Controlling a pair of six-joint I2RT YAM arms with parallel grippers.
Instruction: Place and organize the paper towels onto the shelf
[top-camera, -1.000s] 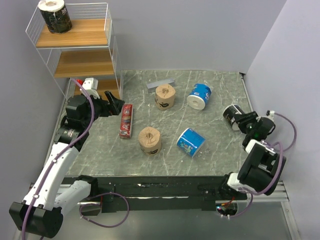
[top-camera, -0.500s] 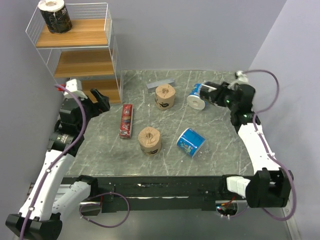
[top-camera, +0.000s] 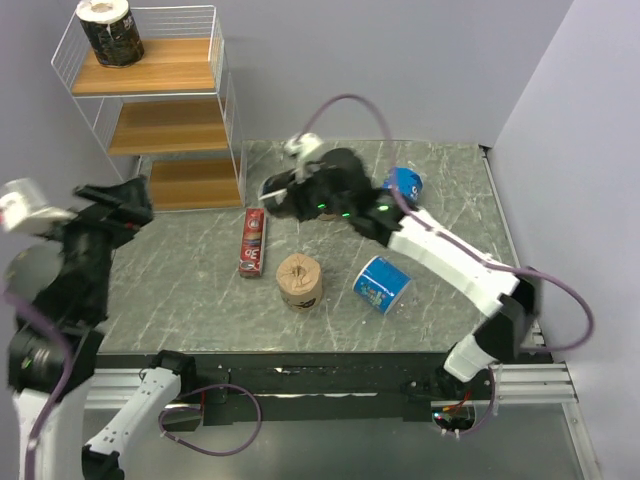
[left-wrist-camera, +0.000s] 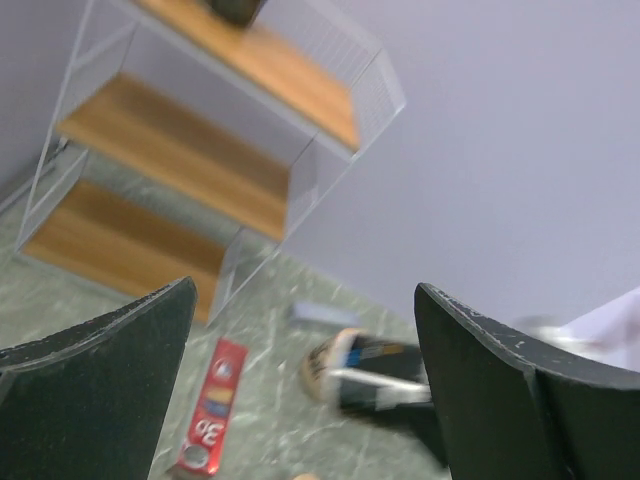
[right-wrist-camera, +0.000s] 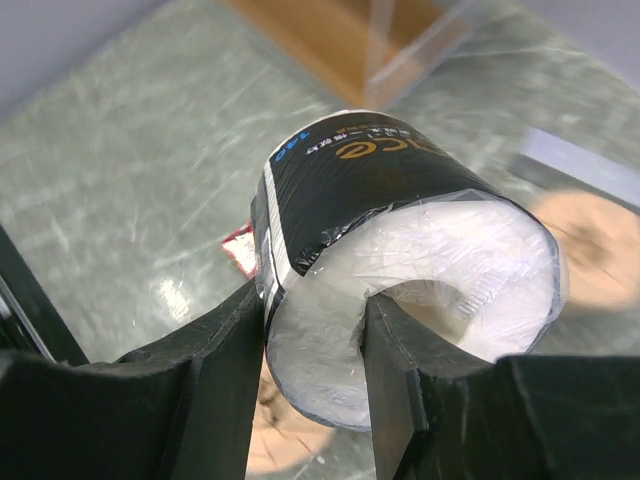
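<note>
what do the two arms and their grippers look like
The right arm and left arm have white links, black joints and looping purple cables. Small green lights show by the right wrist. The left gripper and right gripper each have two broad black fingers.

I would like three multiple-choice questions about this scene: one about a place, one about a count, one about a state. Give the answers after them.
1. The shelved roll stands on which board of the shelf? A top; B middle; C bottom.
2. How many blue rolls lie on the table? A one; B two; C four.
3. The right gripper is: A open; B shut on a black roll; C shut, empty.
Answers: A, it stands on the highest board; B, one lies near and another far; B, its fingers pinch the roll's wall.
</note>
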